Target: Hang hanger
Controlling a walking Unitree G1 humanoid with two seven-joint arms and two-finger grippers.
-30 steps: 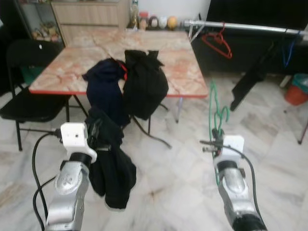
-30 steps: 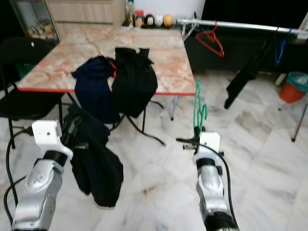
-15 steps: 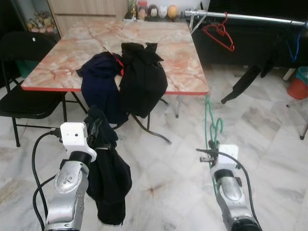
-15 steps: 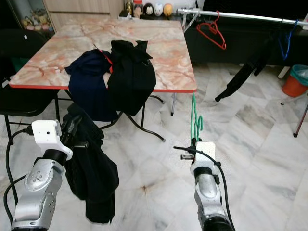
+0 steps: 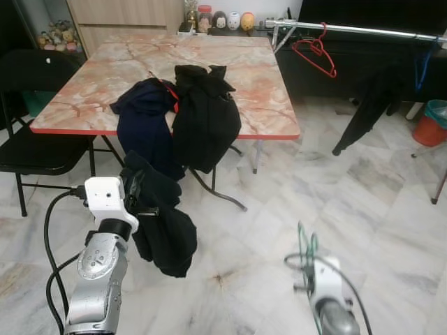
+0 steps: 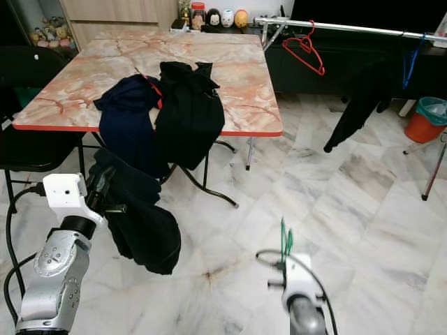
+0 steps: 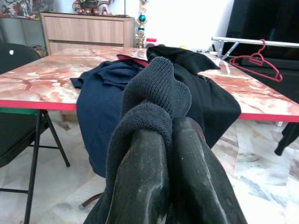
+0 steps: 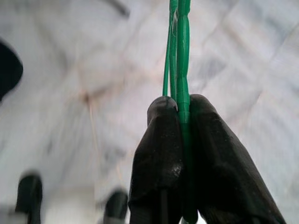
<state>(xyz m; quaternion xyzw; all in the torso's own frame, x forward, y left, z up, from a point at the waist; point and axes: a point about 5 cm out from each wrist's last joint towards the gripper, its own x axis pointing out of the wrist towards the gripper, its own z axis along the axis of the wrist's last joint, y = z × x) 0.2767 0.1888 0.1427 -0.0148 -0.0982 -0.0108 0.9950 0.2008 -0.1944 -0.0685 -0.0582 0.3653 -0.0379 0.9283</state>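
My right gripper (image 5: 308, 264) is low at the bottom of the eye views, shut on a green wire hanger (image 5: 305, 244) that sticks up a little above the wrist. In the right wrist view the two fingers (image 8: 156, 140) pinch the green hanger (image 8: 180, 56) over the marble floor. My left gripper (image 5: 140, 201) is shut on a black garment (image 5: 166, 234) that droops below it. The knit cloth (image 7: 156, 93) bunches over those fingertips in the left wrist view. A silver clothes rail (image 5: 349, 29) runs along the back right with a red hanger (image 5: 316, 54) on it.
A marble-top table (image 5: 269, 91) stands ahead with navy clothes (image 5: 147, 125) and black clothes (image 5: 207, 118) draped over its front edge. A black chair (image 5: 35, 143) is at the left. A dark garment (image 5: 370, 105) and a blue hanger (image 5: 421, 66) hang from the rail; an orange bin (image 5: 434, 124) stands far right.
My right arm has dropped low, carrying the green hanger down from chest height to near the bottom of the eye views. The left gripper keeps the black garment.
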